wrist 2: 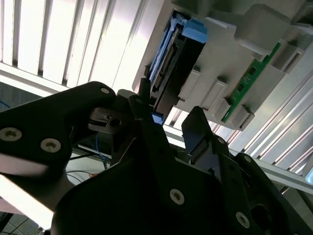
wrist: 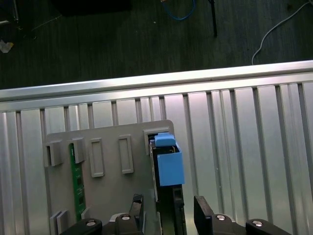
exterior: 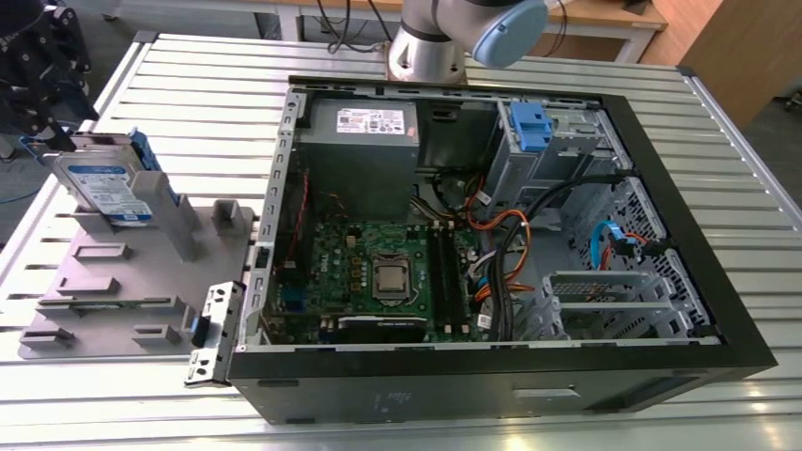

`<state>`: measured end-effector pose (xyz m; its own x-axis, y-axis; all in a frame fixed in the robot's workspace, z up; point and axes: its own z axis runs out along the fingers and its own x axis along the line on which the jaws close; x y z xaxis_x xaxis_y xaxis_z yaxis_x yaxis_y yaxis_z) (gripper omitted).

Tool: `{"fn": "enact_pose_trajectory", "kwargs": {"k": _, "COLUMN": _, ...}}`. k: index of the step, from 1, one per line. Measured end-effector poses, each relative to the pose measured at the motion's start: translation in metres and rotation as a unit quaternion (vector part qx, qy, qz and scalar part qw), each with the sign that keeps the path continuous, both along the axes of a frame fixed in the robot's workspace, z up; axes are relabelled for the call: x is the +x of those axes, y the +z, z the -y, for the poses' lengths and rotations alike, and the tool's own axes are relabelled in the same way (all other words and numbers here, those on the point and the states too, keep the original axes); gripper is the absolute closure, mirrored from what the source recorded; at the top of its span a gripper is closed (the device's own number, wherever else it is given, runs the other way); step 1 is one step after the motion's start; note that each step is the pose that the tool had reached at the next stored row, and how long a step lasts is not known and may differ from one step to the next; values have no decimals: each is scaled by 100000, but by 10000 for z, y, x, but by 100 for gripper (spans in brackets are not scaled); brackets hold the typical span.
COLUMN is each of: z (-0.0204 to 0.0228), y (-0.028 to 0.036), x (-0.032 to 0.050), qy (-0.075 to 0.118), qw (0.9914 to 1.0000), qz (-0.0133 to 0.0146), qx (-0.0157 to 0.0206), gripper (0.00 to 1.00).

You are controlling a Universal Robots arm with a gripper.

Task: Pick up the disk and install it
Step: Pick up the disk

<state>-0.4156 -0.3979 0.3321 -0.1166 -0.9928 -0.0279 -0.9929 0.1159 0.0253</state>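
Hovering at the exterior view's left, your gripper (wrist: 168, 213) stands spread astride the disk (exterior: 107, 188), upright in its grey holder (exterior: 126, 272) on the desk (exterior: 188, 85): pick-up is in hand, and closing likely calls for squarely centred fingers (wrist: 203, 213).

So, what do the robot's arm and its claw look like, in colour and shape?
The arm is a silver-grey metal tube with a round light blue cap at a joint. The claw is matte black: a bulky black body with small silver screws, and two flat black fingers.
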Motion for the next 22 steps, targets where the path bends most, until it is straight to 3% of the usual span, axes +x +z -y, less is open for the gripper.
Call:
{"fn": "enact_pose_trajectory", "kwargs": {"k": 14, "z": 0, "y": -13, "x": 13, "qy": -1, "qw": 100000, "qz": -1, "qx": -2, "gripper": 47}}
{"fn": "enact_pose_trajectory", "kwargs": {"k": 22, "z": 0, "y": -81, "x": 13, "qy": -1, "qw": 100000, "qz": -1, "qx": -77, "gripper": 47}}
